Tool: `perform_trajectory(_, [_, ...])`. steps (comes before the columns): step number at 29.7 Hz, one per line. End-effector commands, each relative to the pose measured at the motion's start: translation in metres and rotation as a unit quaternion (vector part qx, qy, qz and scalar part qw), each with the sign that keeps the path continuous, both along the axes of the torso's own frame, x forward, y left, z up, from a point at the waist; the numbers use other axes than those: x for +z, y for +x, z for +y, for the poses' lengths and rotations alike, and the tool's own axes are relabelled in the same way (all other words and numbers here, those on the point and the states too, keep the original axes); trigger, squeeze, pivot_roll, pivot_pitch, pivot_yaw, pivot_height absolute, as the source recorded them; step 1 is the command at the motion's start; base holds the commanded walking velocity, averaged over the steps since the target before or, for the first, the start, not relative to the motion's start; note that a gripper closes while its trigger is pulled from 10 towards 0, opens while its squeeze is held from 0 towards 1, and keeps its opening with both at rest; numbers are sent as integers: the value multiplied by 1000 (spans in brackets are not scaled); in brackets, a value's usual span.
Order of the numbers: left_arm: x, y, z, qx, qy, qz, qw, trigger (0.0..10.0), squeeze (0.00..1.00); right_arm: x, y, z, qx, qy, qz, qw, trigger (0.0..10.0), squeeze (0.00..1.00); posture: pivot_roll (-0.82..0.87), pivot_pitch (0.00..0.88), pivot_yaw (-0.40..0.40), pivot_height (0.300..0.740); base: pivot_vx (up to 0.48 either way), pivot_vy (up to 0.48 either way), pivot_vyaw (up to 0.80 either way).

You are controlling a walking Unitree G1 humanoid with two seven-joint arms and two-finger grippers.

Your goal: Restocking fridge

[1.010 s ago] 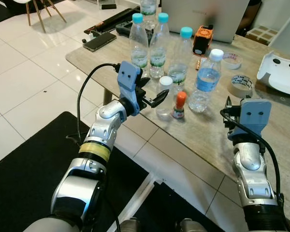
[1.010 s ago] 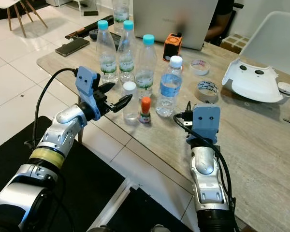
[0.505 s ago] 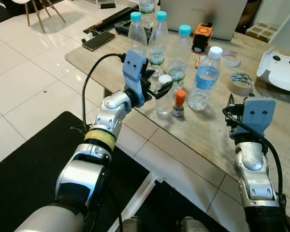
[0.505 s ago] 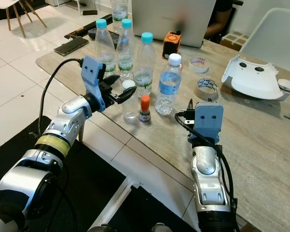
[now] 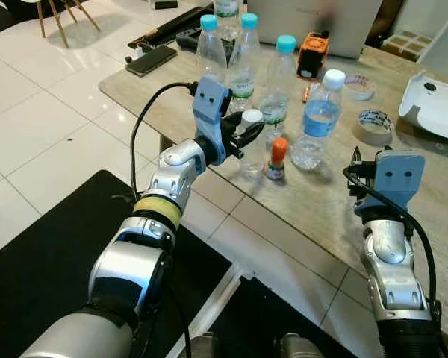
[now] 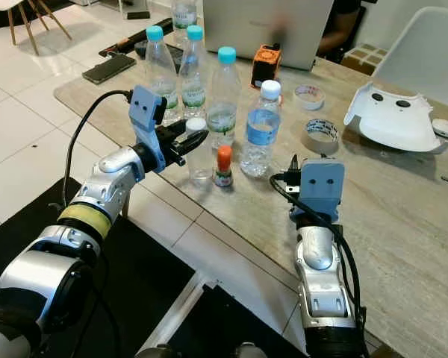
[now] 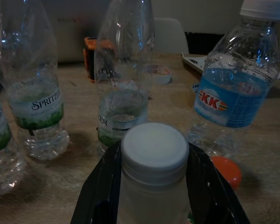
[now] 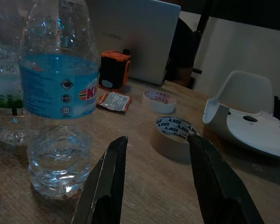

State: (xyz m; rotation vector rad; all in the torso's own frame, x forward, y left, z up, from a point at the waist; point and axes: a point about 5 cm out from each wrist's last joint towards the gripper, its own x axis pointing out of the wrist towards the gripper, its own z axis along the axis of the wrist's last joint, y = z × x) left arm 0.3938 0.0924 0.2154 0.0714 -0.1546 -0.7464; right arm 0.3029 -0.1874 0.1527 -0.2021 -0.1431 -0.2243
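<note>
A small clear bottle with a white cap stands near the table's front edge. My left gripper is open, its two black fingers on either side of the bottle's neck. Whether they touch it I cannot tell. A tiny orange-capped bottle stands just to its right, then a blue-labelled water bottle. Three teal-capped Spritzer bottles stand behind. My right gripper is open and holds nothing, low over the table right of the blue-labelled bottle.
On the wooden table lie two tape rolls, an orange device, a laptop, a white shell-shaped part and a phone. A black mat covers the tiled floor below.
My left gripper has moved forward and to the right, from beside the white-capped bottle to astride its neck. The right arm has stayed put.
</note>
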Motion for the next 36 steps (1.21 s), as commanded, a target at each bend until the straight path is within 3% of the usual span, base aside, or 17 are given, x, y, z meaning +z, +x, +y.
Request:
perform_trajectory(1, [18, -2, 6, -2, 0, -47, 999, 10000, 0, 5, 0, 1, 8, 6, -8, 1000, 10000, 106, -4, 149, 39, 740, 0, 0, 0])
perform_trajectory(4, [31, -8, 17, -7, -10, -75, 997, 10000, 0, 11, 1, 4, 38, 0, -19, 999, 10000, 102, 5, 148, 42, 740, 0, 0, 0])
perform_trajectory(8, [59, -37, 51, -48, -18, -98, 994, 10000, 0, 23, 0, 7, 105, -17, -27, 994, 10000, 90, 39, 143, 48, 740, 0, 0, 0])
perform_trajectory(12, [68, -53, 59, -74, -15, -95, 993, 10000, 0, 27, 1, 6, 132, -30, -22, 991, 10000, 90, 56, 141, 50, 740, 0, 0, 0])
perform_trajectory(13, [71, -69, 59, -108, -12, -85, 990, 10000, 0, 35, 1, 5, 161, -44, -20, 986, 10000, 90, 64, 140, 51, 740, 0, 0, 0])
perform_trajectory(17, [72, -83, 55, -142, -7, -79, 987, 10000, 0, 44, -1, 3, 194, -59, -24, 979, 10000, 98, 72, 137, 51, 740, 0, 0, 0])
perform_trajectory(18, [73, -90, 52, -158, -7, -78, 984, 10000, 0, 51, -3, 2, 213, -63, -29, 975, 10000, 129, 73, 135, 53, 740, 0, 0, 0])
perform_trajectory(20, [76, -96, 43, -181, -21, -75, 980, 10000, 0, 67, -10, 3, 256, -68, -44, 963, 10000, 667, 73, 129, 53, 740, 0, 0, 0])
perform_trajectory(21, [76, -96, 43, -181, -21, -75, 980, 10000, 0, 67, -10, 3, 256, -68, -44, 963, 10000, 667, 73, 129, 53, 740, 0, 0, 0])
perform_trajectory(22, [77, -96, 40, -186, -26, -75, 979, 10000, 0, 73, -12, 4, 270, -68, -49, 959, 10000, 1000, 73, 129, 53, 740, 0, 0, 0])
perform_trajectory(26, [77, -95, 36, -187, -27, -74, 979, 10000, 0, 80, -16, 8, 301, -69, -52, 950, 10000, 1000, 64, 126, 55, 740, 0, 0, 0])
perform_trajectory(28, [76, -93, 34, -182, -24, -72, 980, 10000, 0, 82, -27, 18, 362, -67, -41, 929, 10000, 1000, 59, 126, 55, 740, 0, 0, 0])
perform_trajectory(30, [76, -92, 33, -181, -24, -71, 981, 10000, 0, 82, -33, 24, 394, -64, -32, 916, 10000, 1000, 57, 126, 56, 740, 0, 0, 0])
perform_trajectory(31, [76, -92, 33, -181, -24, -71, 981, 10000, 0, 82, -33, 24, 394, -64, -32, 916, 10000, 1000, 57, 126, 56, 740, 0, 0, 0])
perform_trajectory(32, [78, -93, 32, -186, -26, -70, 980, 10000, 0, 79, -39, 32, 433, -42, -20, 900, 10000, 808, 51, 125, 54, 740, 0, 0, 0])
perform_trajectory(35, [80, -95, 31, -190, -28, -66, 979, 10000, 0, 77, -43, 37, 457, -27, -11, 889, 10000, 808, 51, 125, 54, 740, 0, 0, 0])
perform_trajectory(36, [81, -99, 30, -203, -27, -60, 977, 10000, 0, 72, -46, 43, 487, 4, 5, 873, 10000, 0, 47, 121, 59, 740, 0, 0, 0])
